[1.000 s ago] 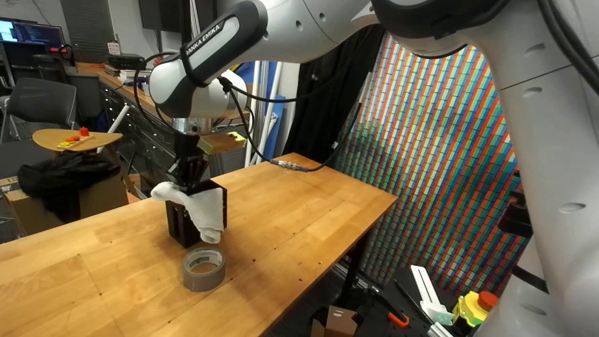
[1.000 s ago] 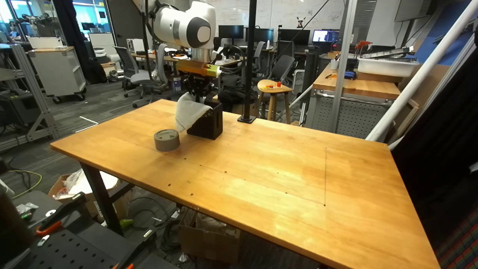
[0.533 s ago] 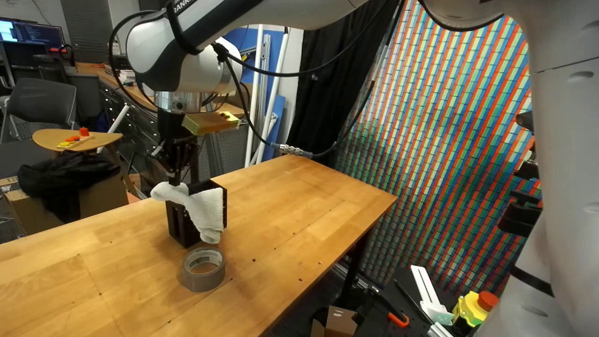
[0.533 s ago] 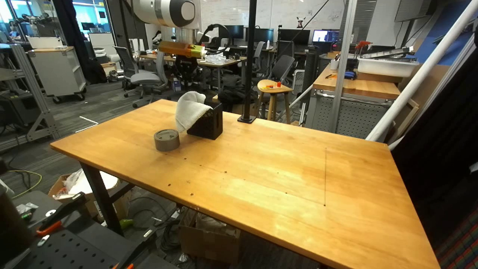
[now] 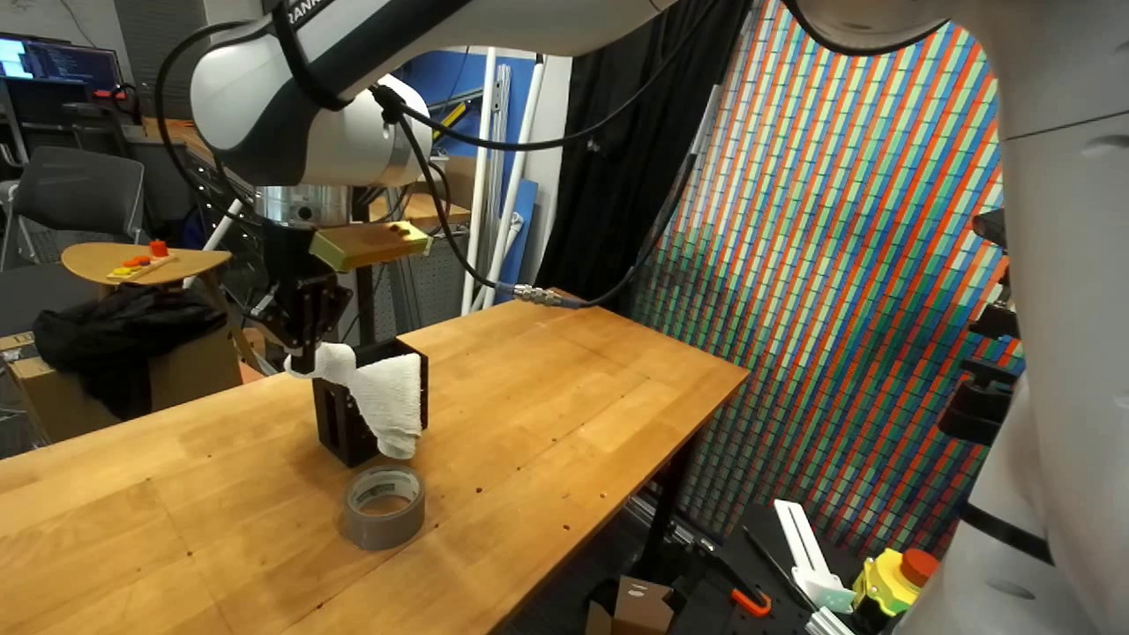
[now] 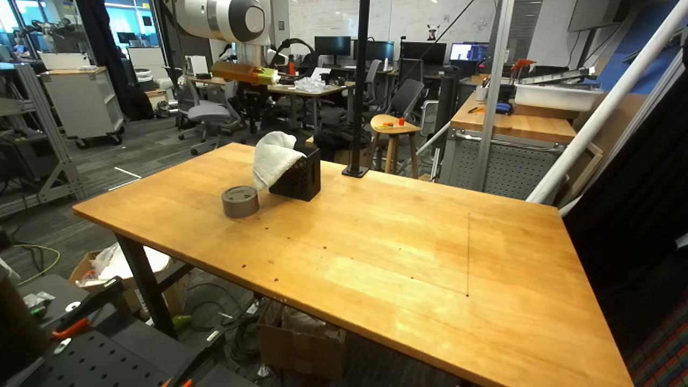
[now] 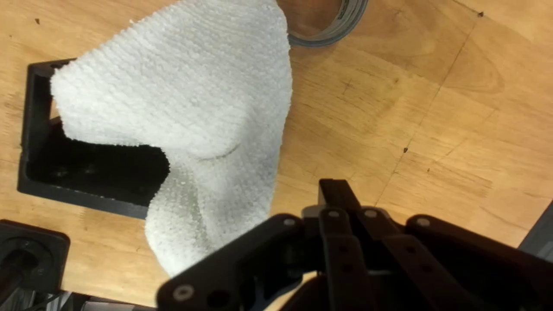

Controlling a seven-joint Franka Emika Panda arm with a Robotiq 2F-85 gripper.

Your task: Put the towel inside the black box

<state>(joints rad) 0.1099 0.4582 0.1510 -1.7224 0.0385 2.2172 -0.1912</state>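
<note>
The white towel (image 5: 392, 397) is draped over the rim of the black box (image 5: 338, 428). In both exterior views part of it hangs down outside the box, and the towel (image 6: 273, 158) covers one side of the box (image 6: 306, 177). In the wrist view the towel (image 7: 181, 82) lies across the opening, and the dark inside shows beside the rim (image 7: 82, 198). How much towel is inside is hidden. My gripper (image 7: 340, 190) is shut and empty, its fingertips together beside the towel. In an exterior view the gripper (image 5: 302, 360) overlaps the towel's end; contact cannot be told.
A grey tape roll (image 5: 384, 520) stands on the wooden table (image 5: 573, 397) close to the box and the hanging towel. A black post (image 6: 355, 169) with a square base (image 7: 39, 255) stands at the table edge near the box. Cables hang from the arm.
My gripper has moved away from the box, to the left in both exterior views, first rising and then sinking a little. The towel, box and tape roll have not moved.
</note>
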